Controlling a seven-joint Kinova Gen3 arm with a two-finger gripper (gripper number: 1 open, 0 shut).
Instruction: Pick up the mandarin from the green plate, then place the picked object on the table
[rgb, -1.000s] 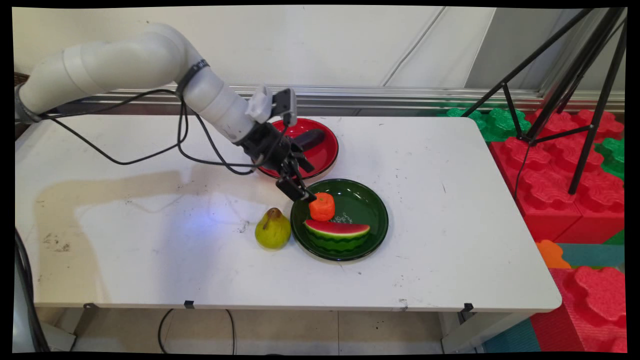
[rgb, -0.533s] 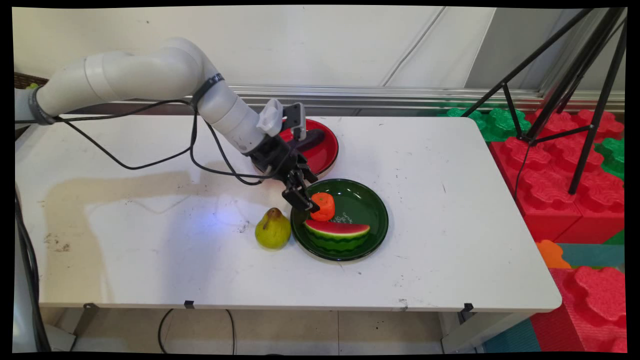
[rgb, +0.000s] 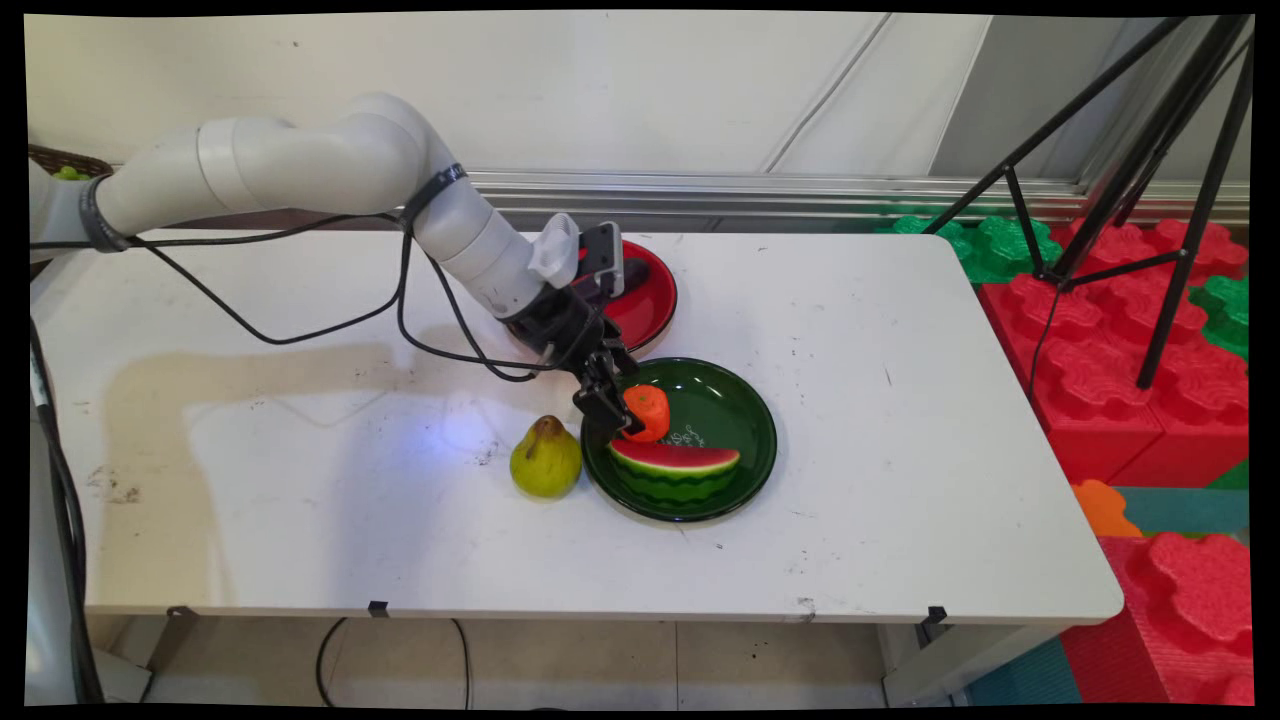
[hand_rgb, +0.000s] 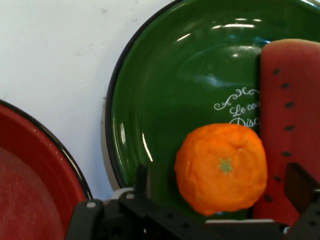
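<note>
Arm stretched low over the table, gripper angled down

The white arm (rgb: 300, 165) comes in from the left, bends at its elbow and slopes down to the right, black cables (rgb: 330, 320) drooping beneath it. At its end the black gripper (rgb: 612, 410) tilts downward and to the right. In the hand view the gripper (hand_rgb: 220, 185) rises from the bottom edge with one finger (hand_rgb: 142, 181) at the left and the other at the right, standing apart.

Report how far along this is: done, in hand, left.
Done: orange and watermelon slice lie on the green plate. In hand: the open gripper straddles the orange, fingers either side, not closed on it. Left: nothing lifted yet; the pear sits on the table beside the plate, untouched.
</note>
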